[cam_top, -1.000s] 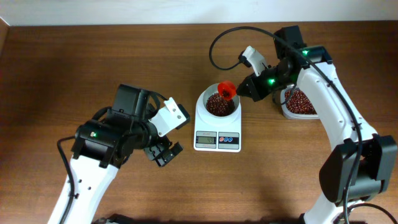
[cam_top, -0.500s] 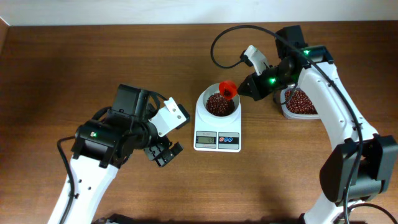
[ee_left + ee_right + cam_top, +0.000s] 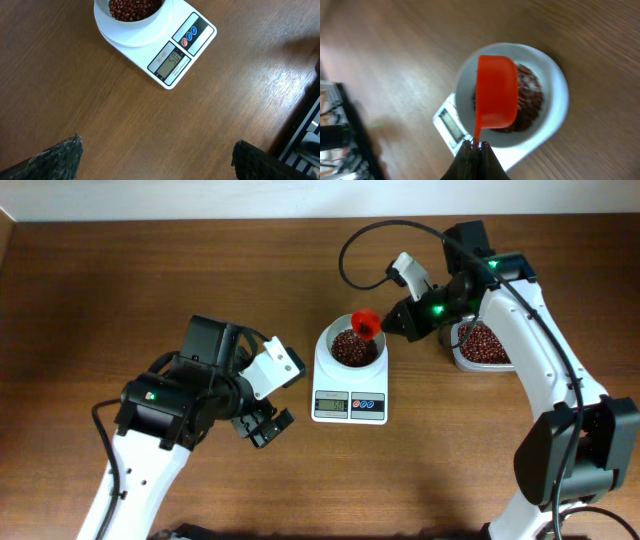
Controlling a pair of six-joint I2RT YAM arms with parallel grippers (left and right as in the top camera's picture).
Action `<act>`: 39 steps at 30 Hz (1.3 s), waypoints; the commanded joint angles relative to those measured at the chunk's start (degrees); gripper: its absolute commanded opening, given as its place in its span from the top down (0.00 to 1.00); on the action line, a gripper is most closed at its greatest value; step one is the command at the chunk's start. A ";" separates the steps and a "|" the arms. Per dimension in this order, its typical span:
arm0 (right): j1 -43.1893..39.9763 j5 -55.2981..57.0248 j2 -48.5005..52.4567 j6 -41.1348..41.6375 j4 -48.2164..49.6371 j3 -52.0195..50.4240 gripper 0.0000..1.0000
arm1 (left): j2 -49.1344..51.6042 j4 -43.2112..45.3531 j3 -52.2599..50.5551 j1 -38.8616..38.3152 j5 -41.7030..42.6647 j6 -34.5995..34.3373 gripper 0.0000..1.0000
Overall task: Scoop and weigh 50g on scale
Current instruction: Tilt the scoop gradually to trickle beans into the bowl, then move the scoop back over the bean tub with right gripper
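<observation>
Right gripper (image 3: 476,147) clenches red scoop (image 3: 495,95) over bowl (image 3: 322,348) on the scale (image 3: 350,406), centre; its arm partly hides bean tub (image 3: 482,345); left gripper (image 3: 265,427) released.

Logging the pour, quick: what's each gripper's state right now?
Left gripper: open, holding nothing.
Right gripper: shut on the handle of the red scoop, above the bowl.

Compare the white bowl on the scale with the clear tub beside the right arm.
The bowl is round and opaque white; the tub is rectangular and clear. The bowl sits on the scale; the tub stands straight on the table. The red scoop covers part of the bowl from overhead; the right arm covers part of the tub. Both hold red beans.
</observation>
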 commanded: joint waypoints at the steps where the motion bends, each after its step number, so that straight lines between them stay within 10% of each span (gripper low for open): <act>1: -0.22 -4.57 0.44 -2.62 0.02 1.03 0.96 | -0.22 0.11 0.85 0.35 0.20 0.90 0.01; 18: -18.16 -14.23 0.42 -5.77 -12.46 1.03 0.96 | -0.22 0.09 0.85 0.35 0.20 0.90 0.01; 25: -31.34 9.29 0.42 -1.79 -18.03 1.07 0.96 | -0.22 0.09 0.85 0.35 0.22 0.90 0.01; 39: -22.32 37.66 0.31 13.33 -18.01 8.37 0.96 | -0.22 0.09 0.85 0.35 0.22 0.90 0.01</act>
